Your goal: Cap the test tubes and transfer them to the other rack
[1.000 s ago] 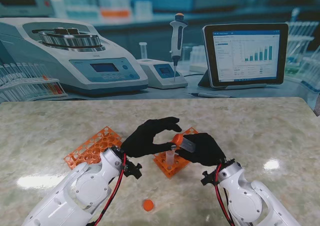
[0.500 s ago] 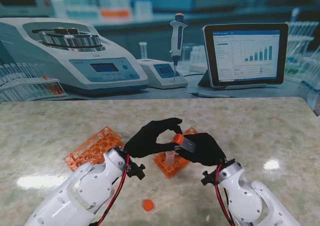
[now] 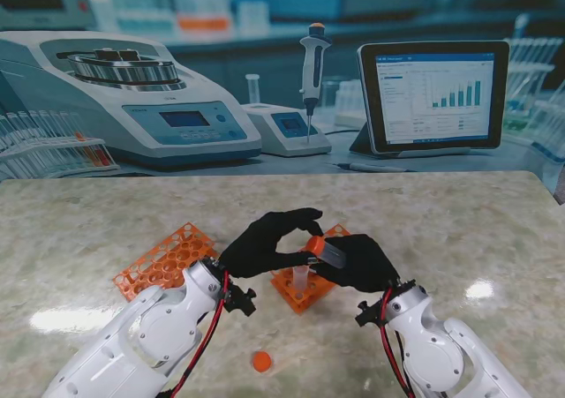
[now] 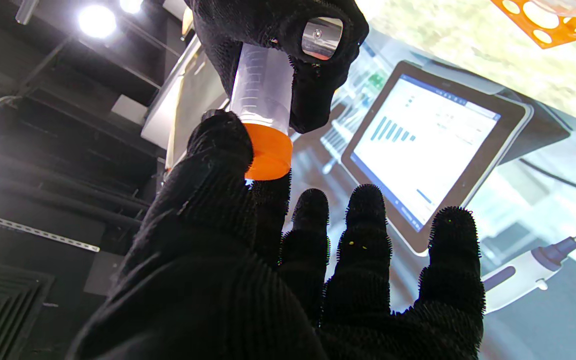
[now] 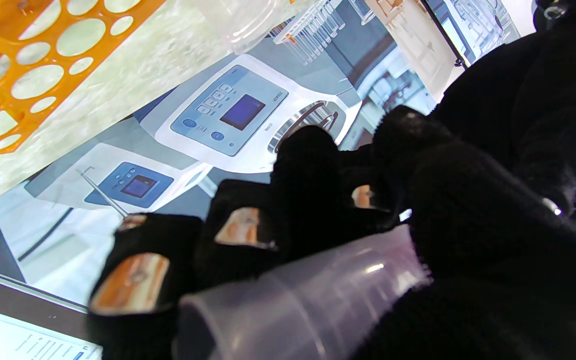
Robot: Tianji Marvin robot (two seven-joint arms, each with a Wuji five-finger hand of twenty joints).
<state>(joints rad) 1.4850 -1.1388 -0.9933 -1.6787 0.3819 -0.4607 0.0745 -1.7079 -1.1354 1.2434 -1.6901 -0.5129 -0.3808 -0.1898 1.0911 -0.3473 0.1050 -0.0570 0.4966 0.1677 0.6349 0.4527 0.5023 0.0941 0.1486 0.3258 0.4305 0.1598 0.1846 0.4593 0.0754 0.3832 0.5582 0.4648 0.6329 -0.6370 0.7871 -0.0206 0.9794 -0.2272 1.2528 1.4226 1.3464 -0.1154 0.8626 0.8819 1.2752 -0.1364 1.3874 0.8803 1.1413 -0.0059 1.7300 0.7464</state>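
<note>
Two black-gloved hands meeting over the marble table (image 3: pixel 459 221) — right hand (image 3: pixel 357 264) wrapped round a clear test tube (image 3: pixel 328 254), held tilted, its orange cap (image 3: pixel 313 244) next to the left hand (image 3: pixel 263 242), thumb and fingers open beside it. Directly beneath, a small orange rack (image 3: pixel 305 288) with another uncapped tube (image 3: pixel 300 277) standing upright. To the left, a larger orange rack (image 3: pixel 163 259) lying flat. Nearer to me — a loose orange cap (image 3: pixel 261 361) on the table.
</note>
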